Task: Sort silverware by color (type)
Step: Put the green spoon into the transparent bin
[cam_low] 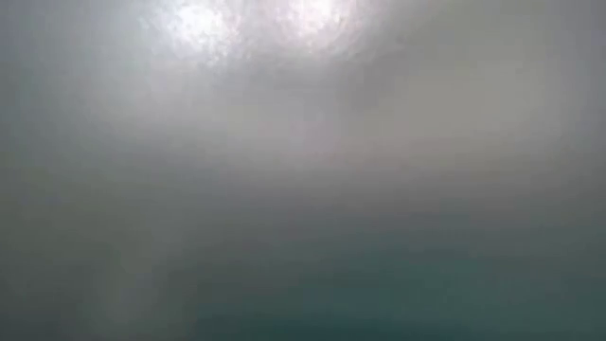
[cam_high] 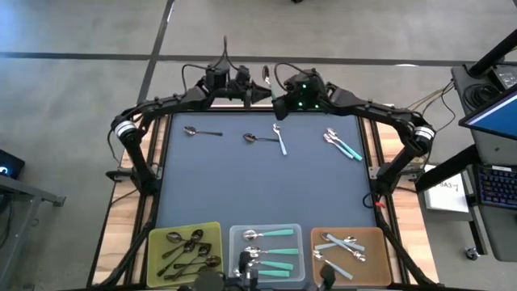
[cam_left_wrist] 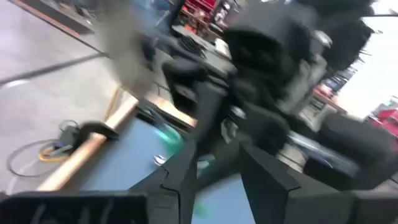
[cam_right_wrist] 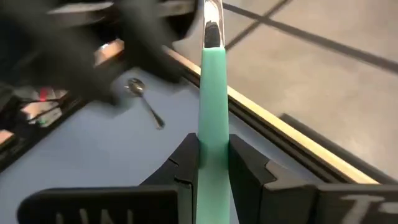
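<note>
- My right gripper (cam_right_wrist: 213, 163) is clenched on a teal-handled spoon (cam_right_wrist: 212, 93); the handle stands up between my two fingers and the shiny metal bowl points away from me.
- In the high view this right gripper (cam_high: 275, 95) sits at the far edge of the table (cam_high: 242, 186), close to my left gripper (cam_high: 257, 94); the two nearly meet there.
- My left gripper (cam_left_wrist: 214, 168) shows its fingers parted with nothing between them that I can make out, so it is released.
- On the table, a dark all-metal spoon (cam_high: 202, 132) lies nearest my left arm, well apart from the rest.
- A second dark spoon (cam_high: 258, 139) lies near the table's middle, just beside a light-blue-handled spoon (cam_high: 279, 139).
- A small cluster of teal and light-blue spoons (cam_high: 342, 144) lies toward my right arm's side of the table.
- Along the table's near edge stand three trays: a yellow tray (cam_high: 158, 242) holding dark all-metal spoons, beside it a clear light-blue tray (cam_high: 303, 267) holding teal-handled spoons, and beside that a brown tray (cam_high: 380, 271) holding light-blue-handled spoons.
- The low view is blurred and shows me nothing I can name.
</note>
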Available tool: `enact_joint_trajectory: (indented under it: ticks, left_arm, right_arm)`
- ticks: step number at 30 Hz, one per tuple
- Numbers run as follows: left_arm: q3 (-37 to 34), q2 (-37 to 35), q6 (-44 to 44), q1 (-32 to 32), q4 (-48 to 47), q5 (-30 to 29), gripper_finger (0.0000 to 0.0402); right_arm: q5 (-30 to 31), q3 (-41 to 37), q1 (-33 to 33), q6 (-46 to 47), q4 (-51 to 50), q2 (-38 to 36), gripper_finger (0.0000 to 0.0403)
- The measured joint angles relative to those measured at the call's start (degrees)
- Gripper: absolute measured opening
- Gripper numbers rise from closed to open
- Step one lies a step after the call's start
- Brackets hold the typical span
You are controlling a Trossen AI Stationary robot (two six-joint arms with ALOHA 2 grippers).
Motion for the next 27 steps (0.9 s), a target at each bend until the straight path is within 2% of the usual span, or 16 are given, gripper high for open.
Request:
enact_joint_trajectory:
  ticks: [10, 15, 18, 27]
  left_arm:
    - [0.8, 0.1, 0.6, 1.0, -1.1, -0.3, 0.0119]
    - [1.0, 0.1, 1.6, 0.9, -0.9, -5.3, 0.0119]
    - [1.1, 0.1, 2.0, 1.0, -0.7, -7.9, 0.0115]
    - [0.9, 0.2, 0.0, 0.6, -1.0, -7.9, 0.0099]
  right_arm:
    - [0.4, 0.0, -0.1, -5.2, 3.4, 1.0, 0.0047]
    - [0.8, 0.2, -0.2, -7.0, 4.3, 1.0, 0.0047]
    - [0.2, 0.3, -0.1, -8.3, 4.5, 1.0, 0.0047]
    - [0.0, 0.3, 0.6, -11.0, 4.9, 1.0, 0.0047]
